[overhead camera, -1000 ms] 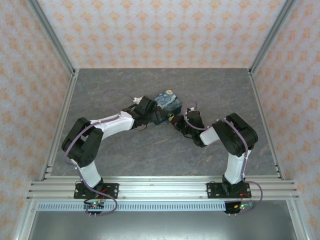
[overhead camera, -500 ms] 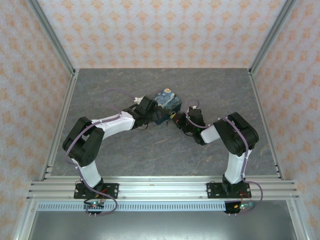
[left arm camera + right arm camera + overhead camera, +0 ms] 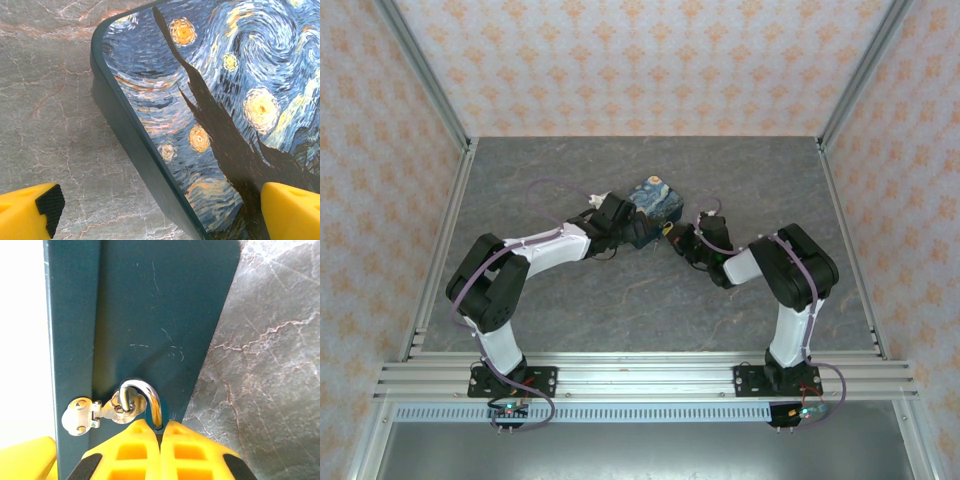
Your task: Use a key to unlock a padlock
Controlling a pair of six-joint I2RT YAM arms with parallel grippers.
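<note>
Apparently mid-task: padlock shackle (image 3: 142, 400) hooked through hasp (image 3: 82, 416) on blue box (image 3: 655, 200), mid-tabletop (image 3: 620, 300). Right pincer (image 3: 161, 437) pressed together at shackle base; cannot tell whether key held. Left pincer (image 3: 165, 205) spread apart, straddling box edge. Unlocking unconfirmed; shackle removal left.

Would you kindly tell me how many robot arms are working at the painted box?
2. The left arm reaches in from the left, left claw open astride an edge of the box; the right arm from the right, right claw shut at the shackle.
</note>
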